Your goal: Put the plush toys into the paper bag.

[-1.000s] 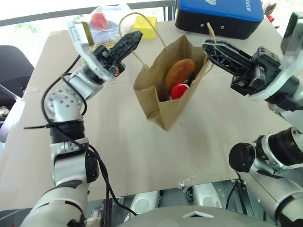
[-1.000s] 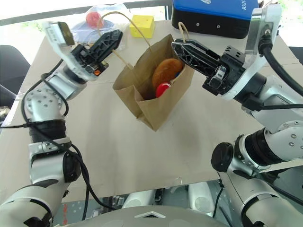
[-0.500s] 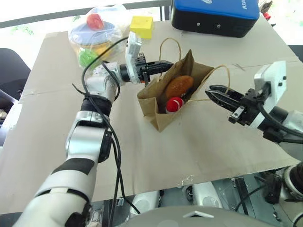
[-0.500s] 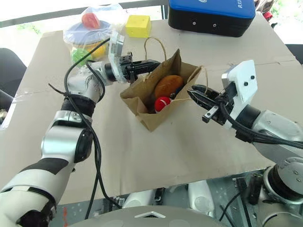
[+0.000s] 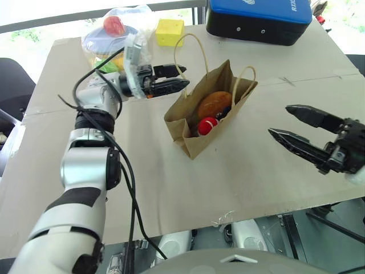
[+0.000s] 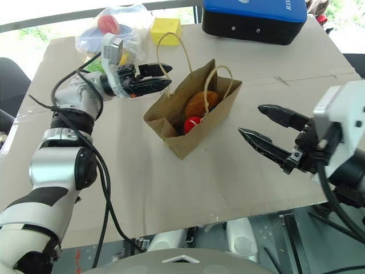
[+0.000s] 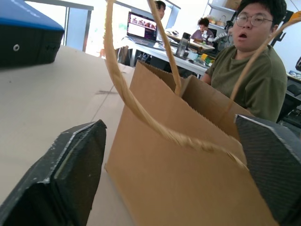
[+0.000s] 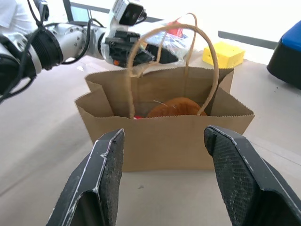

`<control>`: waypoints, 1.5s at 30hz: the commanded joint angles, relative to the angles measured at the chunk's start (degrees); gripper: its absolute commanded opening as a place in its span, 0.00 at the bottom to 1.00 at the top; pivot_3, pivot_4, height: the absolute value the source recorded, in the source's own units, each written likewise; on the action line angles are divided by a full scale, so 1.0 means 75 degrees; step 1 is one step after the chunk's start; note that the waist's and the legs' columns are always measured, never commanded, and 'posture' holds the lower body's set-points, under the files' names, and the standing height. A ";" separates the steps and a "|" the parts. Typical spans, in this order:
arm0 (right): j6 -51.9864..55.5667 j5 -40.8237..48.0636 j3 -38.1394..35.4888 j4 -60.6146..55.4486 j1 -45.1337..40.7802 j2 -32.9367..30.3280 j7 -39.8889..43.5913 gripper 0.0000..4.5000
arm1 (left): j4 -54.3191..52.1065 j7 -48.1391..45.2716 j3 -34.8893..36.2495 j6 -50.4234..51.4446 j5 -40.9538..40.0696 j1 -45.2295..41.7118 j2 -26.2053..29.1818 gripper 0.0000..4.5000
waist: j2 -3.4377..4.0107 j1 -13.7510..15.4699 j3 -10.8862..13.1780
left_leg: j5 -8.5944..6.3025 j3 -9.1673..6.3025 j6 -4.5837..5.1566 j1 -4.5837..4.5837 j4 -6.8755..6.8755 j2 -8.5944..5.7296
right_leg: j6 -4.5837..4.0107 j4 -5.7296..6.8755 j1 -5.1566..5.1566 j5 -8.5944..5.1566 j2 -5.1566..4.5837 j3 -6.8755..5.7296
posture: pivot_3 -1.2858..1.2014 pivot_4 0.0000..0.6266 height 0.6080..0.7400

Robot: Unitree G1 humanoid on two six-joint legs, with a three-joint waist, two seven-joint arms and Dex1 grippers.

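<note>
The brown paper bag (image 5: 194,142) stands upright and open on the middle of the table, its two loop handles sticking up. Inside lie the orange-brown bear head (image 5: 214,104) and the white plush, of which I see mainly the red tip (image 5: 206,124). My left gripper (image 5: 178,77) is open just left of the bag's rim. In the left wrist view a handle loop (image 7: 141,110) crosses between its fingers (image 7: 66,174) without being pinched. My right gripper (image 5: 280,121) is open to the right of the bag, a hand's width clear of it, and faces the bag (image 8: 164,127).
A black case with a blue lid (image 5: 259,20) sits at the far right. A yellow foam cube (image 5: 170,31) and a clear plastic bag of toys (image 5: 114,34) lie at the far left, behind my left arm. A person in a green shirt (image 7: 254,61) sits beyond the table.
Both grippers have opened and let the handles go. The right arm has drawn back to the right, away from the bag. The left gripper has pulled slightly back to the left.
</note>
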 commanded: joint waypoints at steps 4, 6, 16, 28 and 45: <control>-0.0278 -0.2001 0.1490 -0.0173 0.0817 -0.0723 0.0845 0.26 | -0.2345 -0.0466 0.0285 0.1546 -0.0631 0.1523 0.1010 1.00 | -0.0006 -0.0015 -0.0003 | 0.0000 -0.0003 0.0000 0.0005 0.0006 0.0001 | 0.0001 -0.0006 0.0006 0.0000 0.0004 0.0000 | 0.52 0.24 1.00; -0.0599 -0.3235 0.2877 -0.0086 0.0553 -0.0531 0.1158 0.04 | -0.3157 -0.0378 0.0291 0.1810 -0.0794 0.2180 0.1122 1.00 | -0.0006 -0.0028 -0.0003 | 0.0000 -0.0003 0.0000 0.0007 0.0007 0.0000 | 0.0001 -0.0006 0.0004 -0.0001 0.0007 0.0003 | 0.52 0.24 1.00; -0.2350 -0.8316 0.8033 0.2349 -0.2070 0.1903 0.2198 0.00 | -0.6556 0.0689 0.0176 0.2192 -0.1342 0.4331 0.0847 1.00 | -0.0010 0.0162 -0.0003 | 0.0000 -0.0009 -0.0001 0.0002 0.0019 -0.0002 | 0.0013 -0.0008 0.0002 0.0008 0.0001 -0.0005 | 0.52 0.24 1.00; -0.2926 -0.9034 0.8135 0.3366 -0.2586 0.3335 0.3154 0.00 | -0.8317 0.2093 0.0441 0.1206 -0.1171 0.5567 0.0795 1.00 | -0.0013 0.0136 -0.0006 | 0.0000 -0.0016 -0.0002 0.0008 0.0012 -0.0002 | 0.0012 -0.0013 0.0003 0.0008 0.0004 -0.0001 | 0.52 0.24 1.00; -0.2928 -0.9533 0.7953 0.3424 -0.2228 0.3773 0.3500 0.00 | -0.9240 0.5124 -0.0134 0.0021 -0.0409 0.6077 -0.0972 0.53 | -0.0013 0.0181 -0.0007 | 0.0000 -0.0017 -0.0002 0.0012 0.0012 -0.0007 | 0.0012 -0.0013 0.0009 0.0009 0.0000 -0.0005 | 0.52 0.24 1.00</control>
